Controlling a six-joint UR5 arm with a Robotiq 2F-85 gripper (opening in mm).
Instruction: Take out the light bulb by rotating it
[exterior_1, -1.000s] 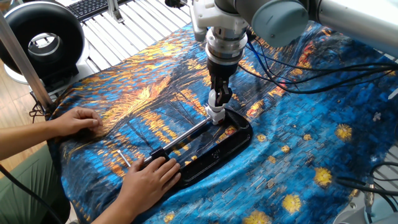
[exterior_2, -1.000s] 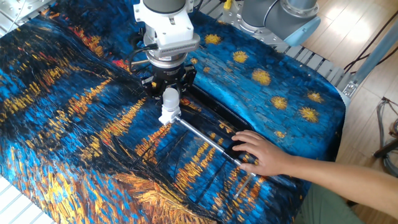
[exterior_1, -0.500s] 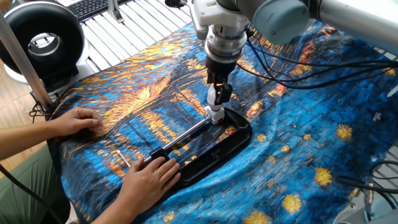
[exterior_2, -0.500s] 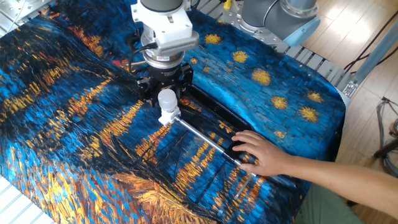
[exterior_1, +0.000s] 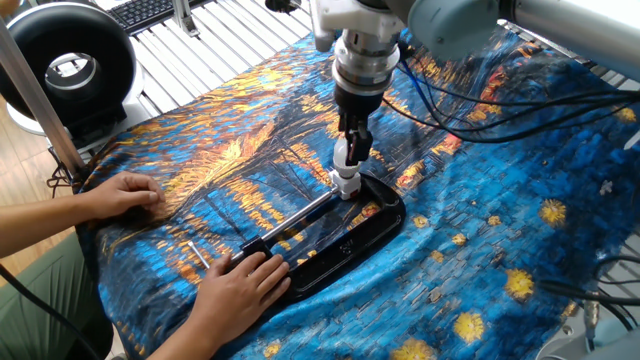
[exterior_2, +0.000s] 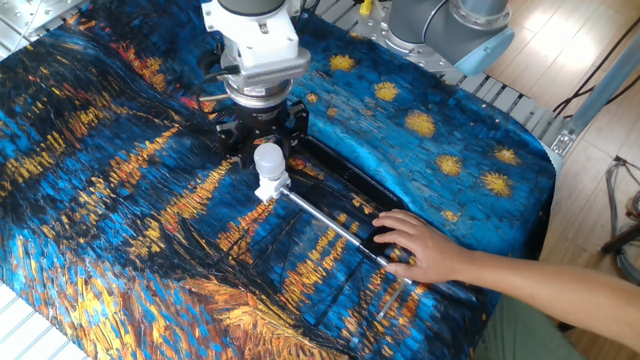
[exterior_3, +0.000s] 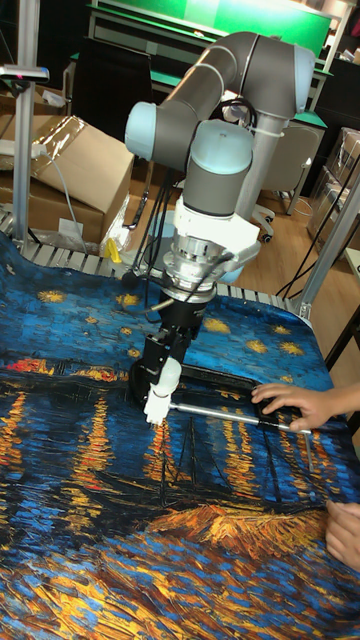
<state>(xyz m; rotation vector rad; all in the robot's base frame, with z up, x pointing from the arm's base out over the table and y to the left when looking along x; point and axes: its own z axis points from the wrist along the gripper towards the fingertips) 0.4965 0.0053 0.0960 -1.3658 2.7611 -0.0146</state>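
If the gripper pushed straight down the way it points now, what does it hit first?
Likely the light bulb: the gripper points down and is open above it. Pushing on would press the bulb into the white socket directly beneath, on the black base.

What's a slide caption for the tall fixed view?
UR5 gripper open above the light bulb in its socket, a person's hand steadying the fixture.

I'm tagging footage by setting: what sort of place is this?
Probably a robotics lab or workshop: a grey industrial robot arm works at a table with a painted starry-night cloth, with cardboard boxes and green-topped workbenches behind.
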